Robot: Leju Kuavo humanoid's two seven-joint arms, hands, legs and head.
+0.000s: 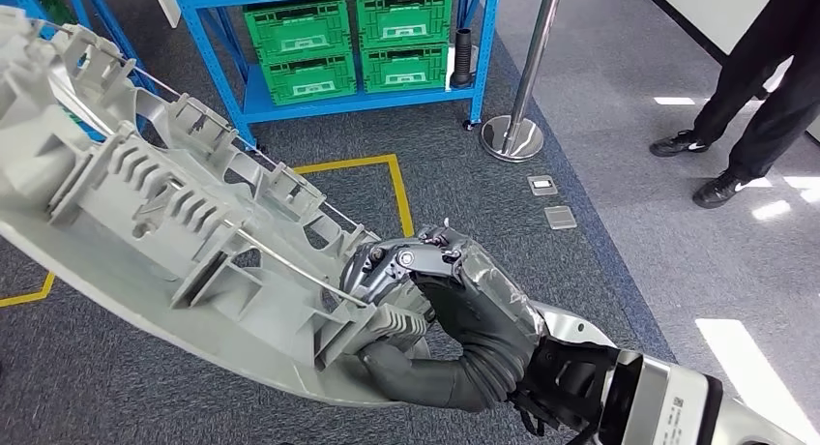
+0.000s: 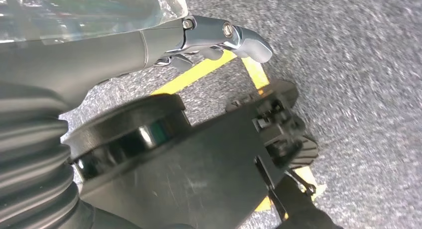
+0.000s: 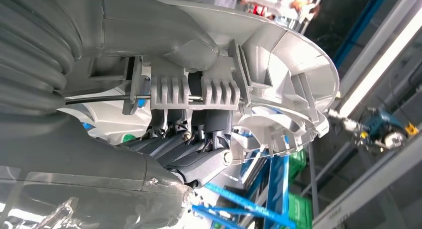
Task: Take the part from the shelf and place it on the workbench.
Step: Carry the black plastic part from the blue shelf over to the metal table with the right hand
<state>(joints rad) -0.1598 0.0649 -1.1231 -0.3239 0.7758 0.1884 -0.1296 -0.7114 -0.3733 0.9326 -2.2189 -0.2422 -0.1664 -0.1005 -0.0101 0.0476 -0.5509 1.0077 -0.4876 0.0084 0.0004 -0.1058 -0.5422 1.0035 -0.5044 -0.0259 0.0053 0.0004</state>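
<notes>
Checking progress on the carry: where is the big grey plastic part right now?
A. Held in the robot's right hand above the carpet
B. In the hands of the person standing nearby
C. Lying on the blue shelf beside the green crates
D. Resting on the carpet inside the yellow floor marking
A: the right hand grips the grey ribbed part by its end, holding it above the carpet, away from the blue shelf.

R hand (image 1: 425, 290) gripping part (image 1: 174, 203), L hand (image 2: 219, 37) fingers curled, empty
</notes>
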